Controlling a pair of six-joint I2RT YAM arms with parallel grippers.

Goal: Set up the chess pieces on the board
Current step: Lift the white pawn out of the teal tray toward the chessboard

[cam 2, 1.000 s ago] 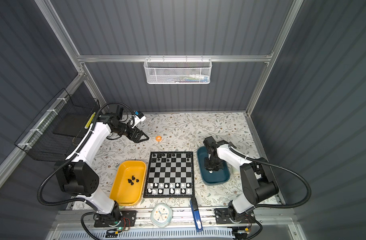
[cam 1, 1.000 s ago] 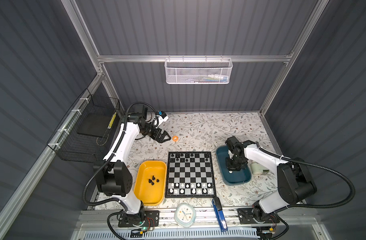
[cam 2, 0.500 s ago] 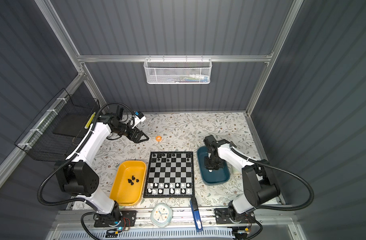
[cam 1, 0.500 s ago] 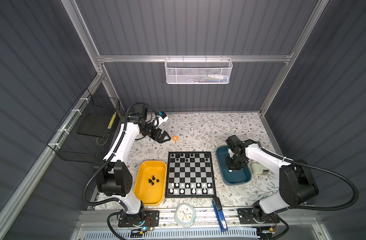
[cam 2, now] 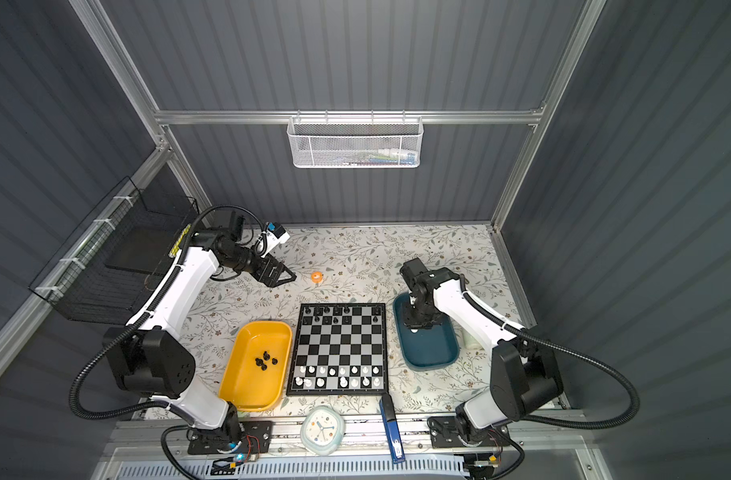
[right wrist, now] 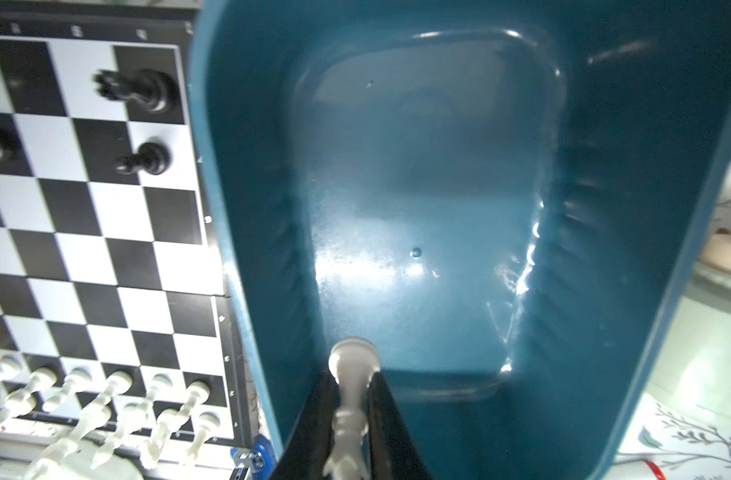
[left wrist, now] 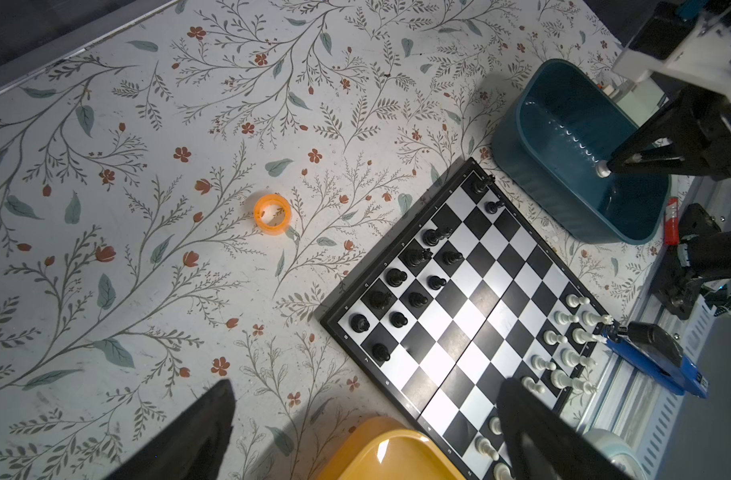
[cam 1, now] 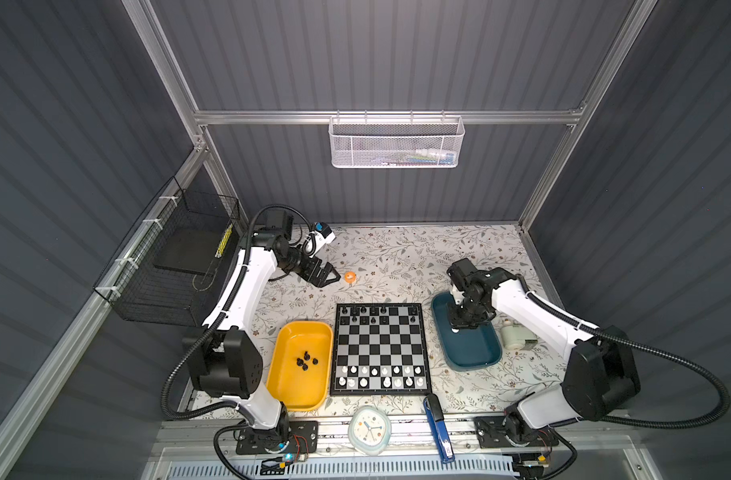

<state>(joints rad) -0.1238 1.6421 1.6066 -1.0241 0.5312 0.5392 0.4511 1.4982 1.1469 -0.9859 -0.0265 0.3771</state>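
Over the teal tray [cam 1: 476, 353], just beside the right edge of the board [cam 1: 380, 349], my right gripper [right wrist: 352, 384] points down into the tray. Its 2 fingers [right wrist: 382, 415] are pinched tight on the stem of 1 white piece [right wrist: 351, 365]. The round base of that piece sticks out past the fingertips toward the tray floor, and I cannot tell whether it touches.

My left gripper [cam 1: 329, 277] hangs over the floral tabletop [cam 1: 397, 257], beyond the board's far left corner. Its jaws are spread wide with nothing between them. It is near an orange ring [cam 1: 349, 277] but apart from it.

On the board, black pieces [cam 1: 364, 311] stand in the 2 far rows and white pieces [cam 1: 380, 375] in the 2 near rows. Another 4 black ones sit clustered in the yellow tray [cam 1: 297, 395], which lies just beside the board's left edge.
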